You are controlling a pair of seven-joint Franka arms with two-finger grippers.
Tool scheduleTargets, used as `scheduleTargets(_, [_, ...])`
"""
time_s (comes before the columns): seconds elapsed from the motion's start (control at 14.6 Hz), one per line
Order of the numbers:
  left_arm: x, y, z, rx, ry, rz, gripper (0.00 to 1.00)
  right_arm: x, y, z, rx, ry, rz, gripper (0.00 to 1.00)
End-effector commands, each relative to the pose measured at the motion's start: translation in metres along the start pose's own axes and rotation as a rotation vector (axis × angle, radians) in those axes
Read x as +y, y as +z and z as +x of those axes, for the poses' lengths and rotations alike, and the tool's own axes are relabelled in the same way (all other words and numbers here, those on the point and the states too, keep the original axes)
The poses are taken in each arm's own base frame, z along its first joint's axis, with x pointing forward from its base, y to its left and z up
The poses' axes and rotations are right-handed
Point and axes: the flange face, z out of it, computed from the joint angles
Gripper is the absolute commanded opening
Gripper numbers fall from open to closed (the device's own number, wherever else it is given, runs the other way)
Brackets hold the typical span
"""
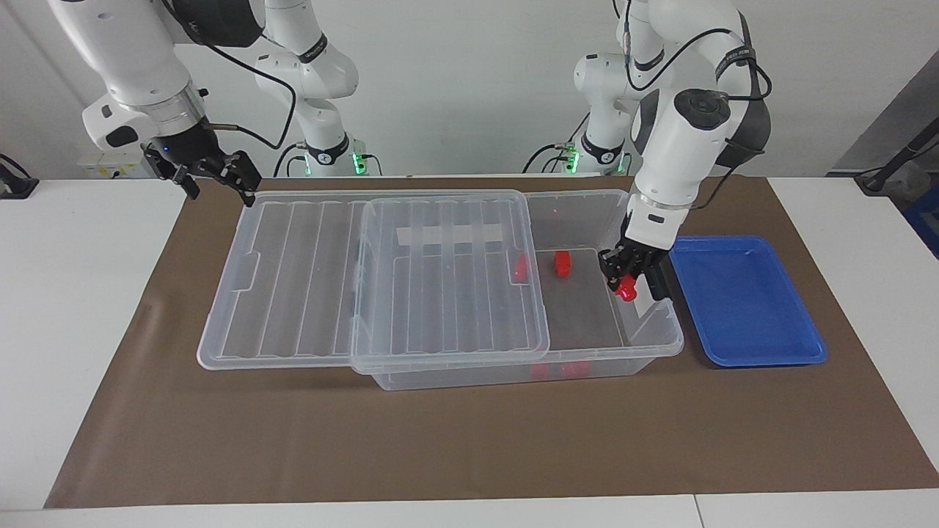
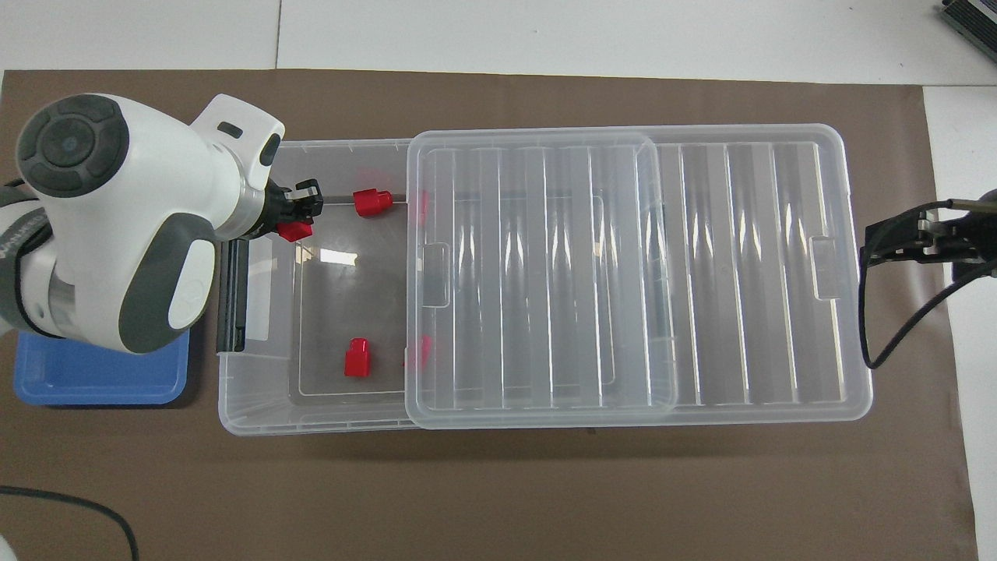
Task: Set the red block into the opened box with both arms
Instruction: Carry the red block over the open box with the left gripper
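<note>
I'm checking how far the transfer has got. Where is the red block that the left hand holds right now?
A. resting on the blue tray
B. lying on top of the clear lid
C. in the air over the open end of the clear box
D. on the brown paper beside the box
C: the left hand grips the red block above the uncovered end of the box, past the black latch, with the blue tray bare beside it.

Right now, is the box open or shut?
Open: the lid is slid toward the right arm's end, baring the end of the box by the blue tray.
</note>
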Motion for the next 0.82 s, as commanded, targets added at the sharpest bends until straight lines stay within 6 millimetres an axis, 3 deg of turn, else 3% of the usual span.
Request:
scheduleTargets(0.0, [-0.007, 0.025, -0.028, 0.030, -0.002, -0.014, 0.00, 0.001, 0.001, -0.003, 0.010, 0.012, 0.005, 1.00])
scheduleTargets(0.14, [0.001, 0.040, -0.041, 0.025, 0.015, -0.013, 0.00, 0.001, 0.001, -0.003, 0.009, 0.012, 0.004, 1.00])
scheduleTargets(0.34, [-0.002, 0.057, -0.045, 0.025, 0.035, 0.011, 0.00, -0.003, 0.000, -0.004, 0.010, 0.004, 0.004, 1.00])
scheduleTargets(0.55, [-0.008, 0.095, -0.053, 0.030, 0.083, 0.072, 0.00, -0.004, 0.000, -0.005, 0.009, -0.001, 0.004, 1.00])
scheduleTargets(0.75, [-0.006, 0.117, -0.052, 0.045, 0.054, 0.054, 0.00, -0.004, 0.001, -0.006, 0.003, -0.001, 0.003, 1.00])
